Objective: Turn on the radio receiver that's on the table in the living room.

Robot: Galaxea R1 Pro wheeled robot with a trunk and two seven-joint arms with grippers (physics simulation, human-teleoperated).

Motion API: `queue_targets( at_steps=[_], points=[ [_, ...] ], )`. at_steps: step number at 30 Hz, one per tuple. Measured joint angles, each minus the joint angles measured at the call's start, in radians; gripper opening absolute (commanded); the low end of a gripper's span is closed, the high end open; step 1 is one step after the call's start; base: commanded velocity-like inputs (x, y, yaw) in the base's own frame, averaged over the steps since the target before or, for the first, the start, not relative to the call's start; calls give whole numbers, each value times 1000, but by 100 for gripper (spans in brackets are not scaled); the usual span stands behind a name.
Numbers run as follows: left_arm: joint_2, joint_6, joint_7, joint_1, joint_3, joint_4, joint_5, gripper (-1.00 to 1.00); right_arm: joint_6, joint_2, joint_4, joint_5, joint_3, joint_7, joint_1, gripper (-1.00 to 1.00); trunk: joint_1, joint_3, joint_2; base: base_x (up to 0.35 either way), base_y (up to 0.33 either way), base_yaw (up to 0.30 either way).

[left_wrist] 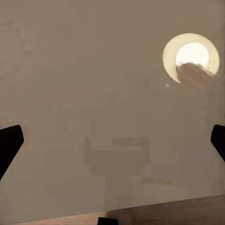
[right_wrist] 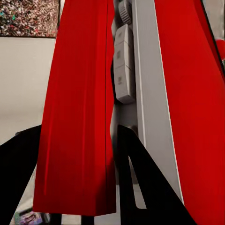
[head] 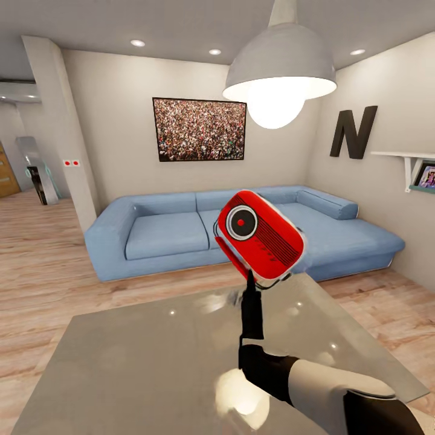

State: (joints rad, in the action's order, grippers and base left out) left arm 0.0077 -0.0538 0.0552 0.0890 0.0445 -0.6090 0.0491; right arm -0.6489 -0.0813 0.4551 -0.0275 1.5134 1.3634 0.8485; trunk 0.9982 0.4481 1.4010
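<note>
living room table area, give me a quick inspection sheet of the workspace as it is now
surface: the table has a glossy grey top that mirrors the pendant lamp; wood floor around it.
job's things: the radio receiver is lifted off the table, tilted, its dial facing the head camera.
clutter: nothing seen on the tabletop.
grippers: the right gripper is shut on the radio's red handle; the left gripper hangs open above the tabletop, holding nothing.
cables: a thin dark cord loops at the radio's edge.
surroundings: light-blue sofa, framed crowd picture, black letter N, wall shelf.
</note>
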Motion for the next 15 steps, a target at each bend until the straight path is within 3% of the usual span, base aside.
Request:
queue_targets(
  at_steps=[6,11,15],
  points=[
    [0,0,0,0,0,0,0,100,-41,1,-8,1,65,25,0,-100,0,0,0,0,0,0],
    [0,0,0,0,0,0,0,100,-99,2,-10,1,150,30,0,-100,0,0,0,0,0,0],
    [0,0,0,0,0,0,0,100,-134,2,-10,1,186,30,1,-100,0,0,0,0,0,0]
  ],
)
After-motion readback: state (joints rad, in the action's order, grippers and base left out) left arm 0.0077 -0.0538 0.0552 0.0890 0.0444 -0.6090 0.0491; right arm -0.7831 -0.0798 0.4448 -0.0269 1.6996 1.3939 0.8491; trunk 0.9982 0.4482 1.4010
